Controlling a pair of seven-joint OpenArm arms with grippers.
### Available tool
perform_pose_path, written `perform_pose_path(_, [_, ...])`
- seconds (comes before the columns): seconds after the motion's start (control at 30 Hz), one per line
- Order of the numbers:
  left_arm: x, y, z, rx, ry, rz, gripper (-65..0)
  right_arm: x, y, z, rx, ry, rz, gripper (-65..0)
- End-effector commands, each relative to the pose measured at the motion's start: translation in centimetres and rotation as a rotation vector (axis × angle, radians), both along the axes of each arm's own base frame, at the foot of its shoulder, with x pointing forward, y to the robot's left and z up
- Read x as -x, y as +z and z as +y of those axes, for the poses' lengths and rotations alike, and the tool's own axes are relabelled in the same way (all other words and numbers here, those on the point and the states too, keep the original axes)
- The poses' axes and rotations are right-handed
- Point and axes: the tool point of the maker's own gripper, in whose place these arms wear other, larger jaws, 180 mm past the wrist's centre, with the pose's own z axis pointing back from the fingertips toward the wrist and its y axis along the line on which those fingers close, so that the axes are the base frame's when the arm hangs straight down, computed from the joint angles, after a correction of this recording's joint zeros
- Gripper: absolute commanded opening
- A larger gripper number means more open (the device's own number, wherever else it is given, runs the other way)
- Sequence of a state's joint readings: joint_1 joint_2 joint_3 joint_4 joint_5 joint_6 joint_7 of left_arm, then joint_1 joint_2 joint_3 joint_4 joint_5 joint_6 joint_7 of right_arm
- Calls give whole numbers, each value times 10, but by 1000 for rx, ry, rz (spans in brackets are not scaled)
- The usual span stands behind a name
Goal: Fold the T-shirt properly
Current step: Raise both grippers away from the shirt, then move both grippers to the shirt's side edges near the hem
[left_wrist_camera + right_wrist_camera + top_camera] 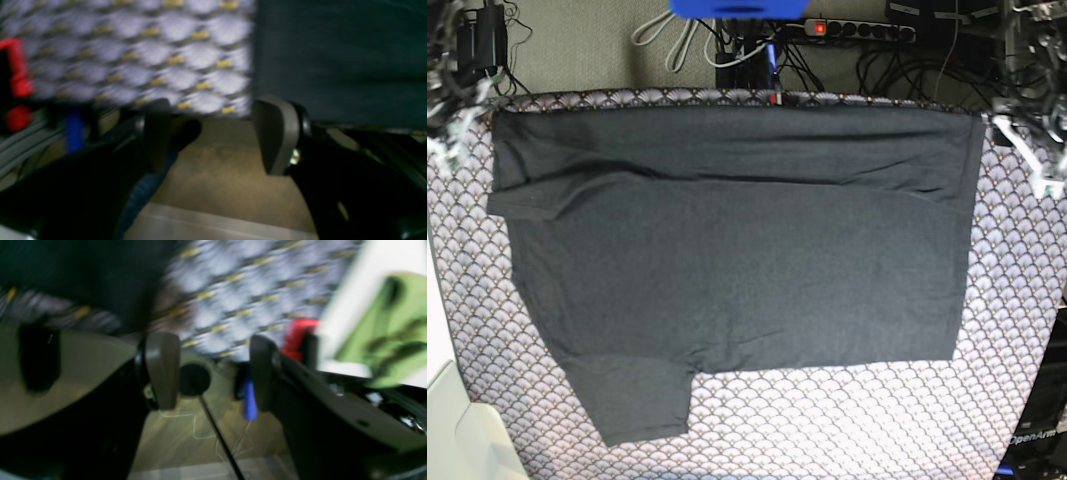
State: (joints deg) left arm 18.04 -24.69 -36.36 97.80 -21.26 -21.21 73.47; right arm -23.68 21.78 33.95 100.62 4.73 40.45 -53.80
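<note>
T-shirt (737, 250) lies flat on the scallop-patterned cloth (847, 420), filling most of the base view. Long axis runs 9 to 3 o'clock. One long fold is already laid along the 12 o'clock edge; a sleeve sticks out at about 7 o'clock, another bunches at 9–10.

Going left to right in base view. Right gripper (449, 135) sits at roughly 10 o'clock, off the shirt's upper-left corner. In its wrist view the right gripper (210, 373) has jaws parted with a clear gap, nothing between them; dark shirt fabric is up at 11 o'clock from the fingers, patterned cloth at 12–1. Blurry, so it looks in motion. Holding nothing.

Left gripper (1037, 140) sits at about 2 o'clock, just off the shirt's upper-right corner. In its wrist view the left gripper (213, 136) is spread wide and empty; the shirt's straight edge lies at 1–2 o'clock from the fingers, close, the cloth at 11–12.

Judgement: both arms stand clear at the far corners, each about equally near its own end of the shirt. The next fold likely needs the 6 o'clock long edge or the 7 o'clock sleeve, which lie well apart from both grippers; the sleeve is on the right arm's side.
</note>
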Motion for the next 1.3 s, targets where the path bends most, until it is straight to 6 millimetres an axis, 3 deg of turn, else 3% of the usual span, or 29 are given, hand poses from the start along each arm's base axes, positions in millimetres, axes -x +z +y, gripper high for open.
perform_pose_path(0.0, [-15,19,12,-29,13,-65,-243,-11,17,-13,45,-1,-41,-297])
perform_pose_path(0.2, [-72,63,22,-37,50,-256,-244,-74,59,-21,73,-2,-221,-294])
perform_pose_path(0.33, [-126,85,6,9,24,-358,-244,-131,79,-4,36,44,-329,-294])
perform_pose_path(0.5, [-183,93,-17,58,-44,-444,-246,-190,64,7,-2,60,-293,-294])
perform_pose_path(0.7, [-228,81,-32,17,-83,-521,-246,-263,38,28,-151,64,-333,-294])
perform_pose_path(0.8, [-244,77,-39,-10,-96,-529,-246,-288,33,41,-223,74,-375,-295])
perform_pose_path(1.03, [-268,66,-45,17,-71,-520,-246,-320,30,64,-362,90,-463,-294])
perform_pose_path(1.27, [-267,59,-43,27,-63,-507,-246,-322,12,77,-433,100,-476,-294])
